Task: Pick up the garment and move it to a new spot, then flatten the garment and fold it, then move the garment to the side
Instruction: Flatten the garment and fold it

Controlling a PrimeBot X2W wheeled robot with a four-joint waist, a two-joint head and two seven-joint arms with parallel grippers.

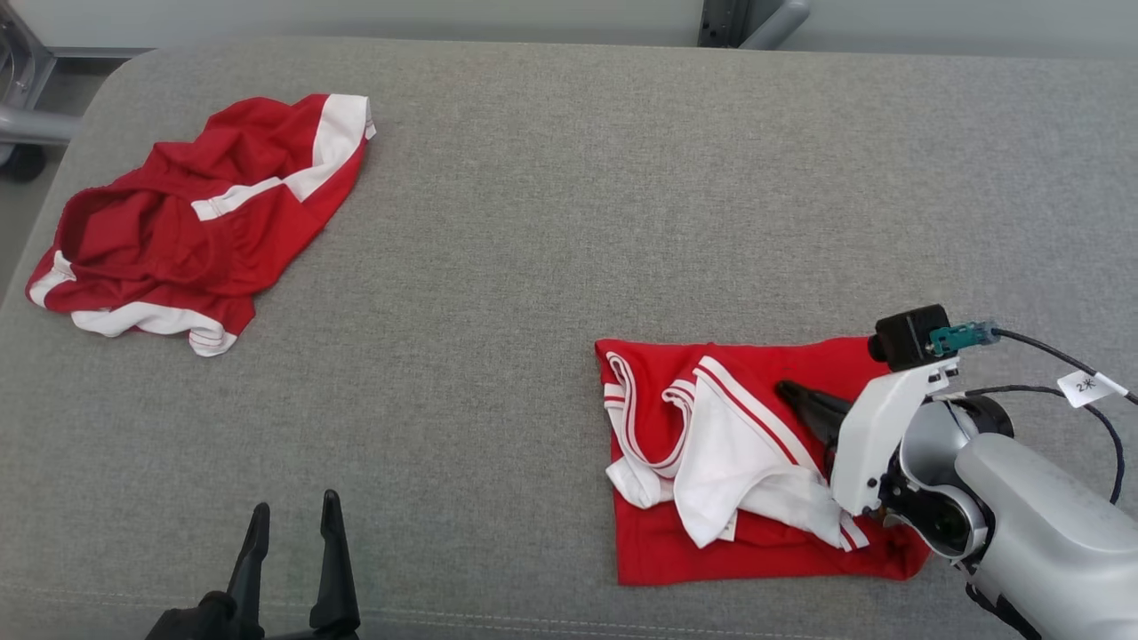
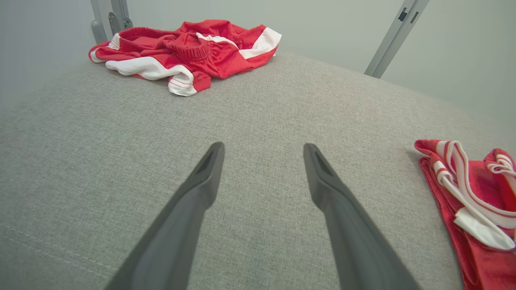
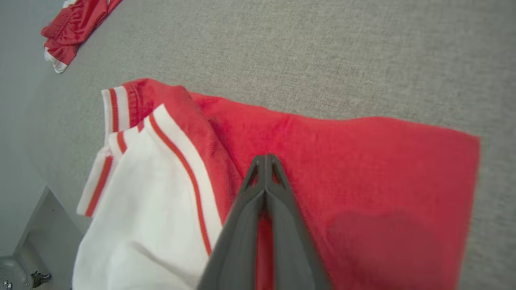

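A red and white garment (image 1: 685, 533) lies folded in a rough rectangle at the near right of the grey padded surface (image 1: 533, 222), its white striped part on top. My right gripper (image 1: 787, 388) is shut, and its joined tips rest over the red cloth (image 3: 363, 161) beside the white panel (image 3: 153, 209); I see no cloth pinched between them. Low at the near left, my left gripper (image 1: 293, 508) stands open above bare grey fabric, fingers (image 2: 205, 173) wide apart and holding nothing. The folded garment's edge (image 2: 475, 193) lies to its right.
A second red and white garment (image 1: 196, 222) lies crumpled at the far left corner, also visible as a red heap (image 2: 189, 48) ahead of the left gripper. Grey metal frame legs (image 2: 393, 36) stand beyond the surface. Bare grey surface stretches between the two garments.
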